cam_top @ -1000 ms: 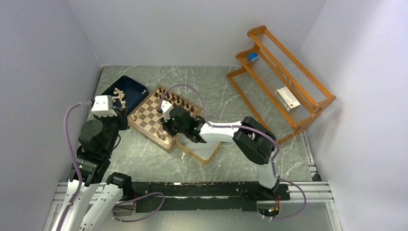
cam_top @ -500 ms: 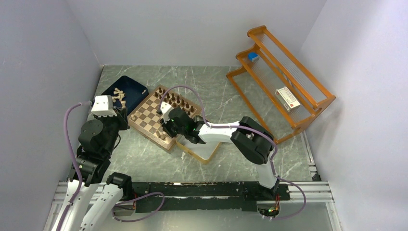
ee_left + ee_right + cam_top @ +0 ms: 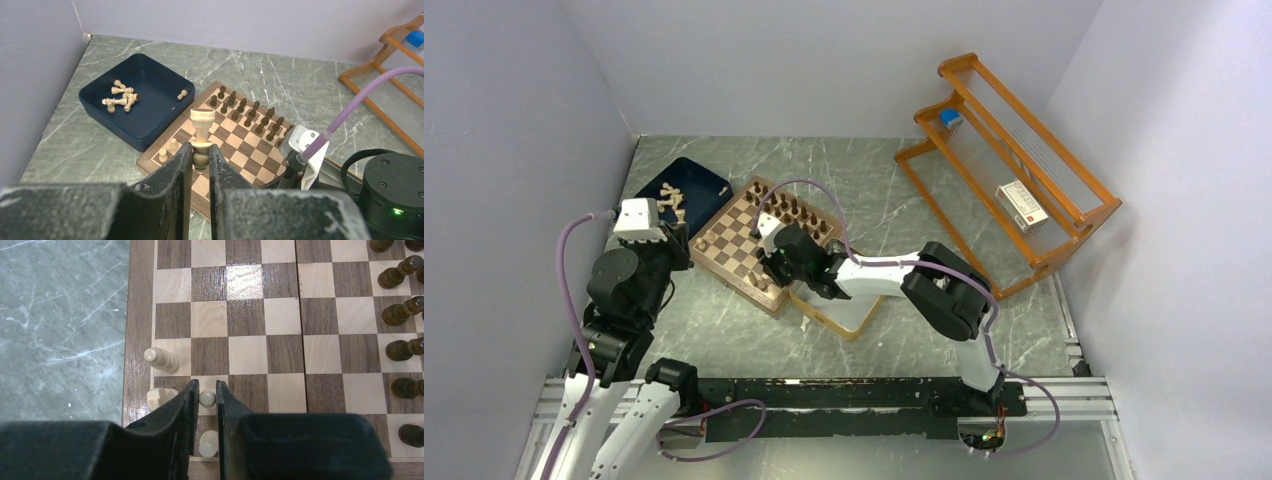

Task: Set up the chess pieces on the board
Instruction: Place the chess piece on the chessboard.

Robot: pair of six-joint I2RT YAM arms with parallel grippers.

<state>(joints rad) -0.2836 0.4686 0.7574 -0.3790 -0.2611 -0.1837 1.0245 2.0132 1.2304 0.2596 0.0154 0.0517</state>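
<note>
The chessboard lies left of centre on the marble-patterned table, with a navy tray just beside its far-left corner. Dark chess pieces stand in two rows along the board's far-right side. The right gripper reaches down over the board's near side, its fingers opening around the round head of a pale pawn. A second pale pawn, a squat pale piece and a taller pale piece stand close around it. The left gripper, off the board's left side, grasps a pale round-headed piece by its head and holds it upside down. Loose pale pieces lie on their sides in the tray — well apart from the orange wooden rack at the far right.
</note>
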